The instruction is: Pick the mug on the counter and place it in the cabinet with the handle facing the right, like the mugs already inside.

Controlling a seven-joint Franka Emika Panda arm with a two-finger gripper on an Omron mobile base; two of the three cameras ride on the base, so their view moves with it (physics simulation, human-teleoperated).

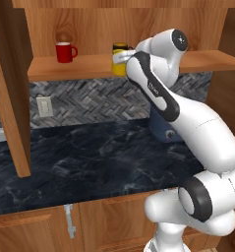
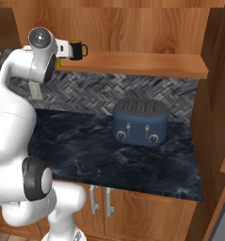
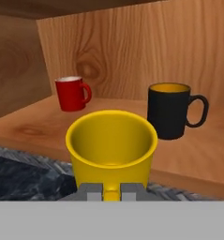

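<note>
The yellow mug (image 3: 111, 145) hangs upright in front of the cabinet shelf's (image 3: 33, 126) front edge, open top showing. My gripper (image 3: 111, 191) is shut on it, with the fingers (image 3: 90, 191) pinching its handle (image 3: 111, 195), which points back at the hand. In the left base view a bit of the yellow mug (image 1: 119, 68) peeks out behind my arm at the shelf (image 1: 84, 66). On the shelf stand a red mug (image 3: 72, 93) at the left and a black mug (image 3: 168, 110) to the right, both handles to the right. The dark counter (image 1: 89, 157) lies below.
A blue toaster (image 2: 140, 122) stands on the counter against the tiled wall, below the shelf's right part. The cabinet's thick side panel (image 1: 11, 98) hangs down at the left. The shelf between the red mug (image 1: 65, 51) and black mug (image 1: 121, 47) is bare.
</note>
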